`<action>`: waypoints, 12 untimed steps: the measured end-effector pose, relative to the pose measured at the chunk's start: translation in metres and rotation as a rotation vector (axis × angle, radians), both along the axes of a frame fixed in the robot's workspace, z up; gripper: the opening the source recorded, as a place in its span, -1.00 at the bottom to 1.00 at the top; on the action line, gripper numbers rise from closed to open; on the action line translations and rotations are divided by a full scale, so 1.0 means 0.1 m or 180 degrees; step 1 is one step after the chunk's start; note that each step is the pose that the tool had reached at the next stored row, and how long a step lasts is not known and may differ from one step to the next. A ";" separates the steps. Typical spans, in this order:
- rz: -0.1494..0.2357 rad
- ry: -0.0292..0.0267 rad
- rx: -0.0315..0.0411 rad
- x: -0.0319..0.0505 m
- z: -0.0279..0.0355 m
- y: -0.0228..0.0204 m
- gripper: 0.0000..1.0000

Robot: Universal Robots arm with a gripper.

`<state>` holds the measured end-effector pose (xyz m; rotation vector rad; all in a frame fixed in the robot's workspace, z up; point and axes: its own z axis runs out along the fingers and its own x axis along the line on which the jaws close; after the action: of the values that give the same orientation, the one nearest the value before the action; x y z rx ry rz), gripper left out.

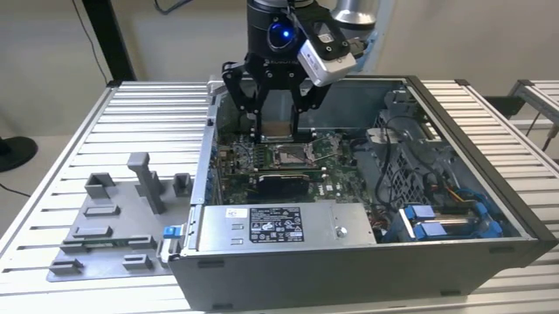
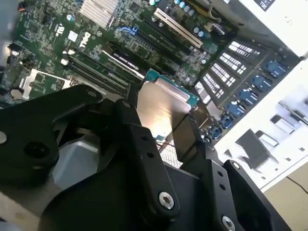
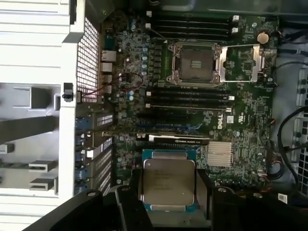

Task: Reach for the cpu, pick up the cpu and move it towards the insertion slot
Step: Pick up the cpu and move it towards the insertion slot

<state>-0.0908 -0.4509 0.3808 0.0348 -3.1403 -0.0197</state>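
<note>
Slatted white bench, open computer case (image 1: 454,216), my gripper (image 3: 168,192) pinching the cpu (image 3: 168,185) by its edges above the insertion slot (image 3: 196,63) (light, stiff, probably fragile underneath).

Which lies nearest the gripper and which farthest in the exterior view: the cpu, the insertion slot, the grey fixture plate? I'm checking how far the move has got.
1. The cpu: clamped in the gripper, inside the computer case.
2. The insertion slot: on the board just below the gripper, apart from the chip.
3. The grey fixture plate: outside the case, on the exterior view's left.
</note>
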 end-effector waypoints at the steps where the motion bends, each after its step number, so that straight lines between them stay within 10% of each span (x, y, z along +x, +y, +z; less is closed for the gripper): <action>1: 0.0000 0.0000 0.0000 0.021 0.000 0.013 -1.00; 12: 0.0000 -0.0011 0.0000 0.215 -0.017 0.201 -1.00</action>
<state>-0.0692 -0.4309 0.3792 0.0347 -3.1437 -0.0195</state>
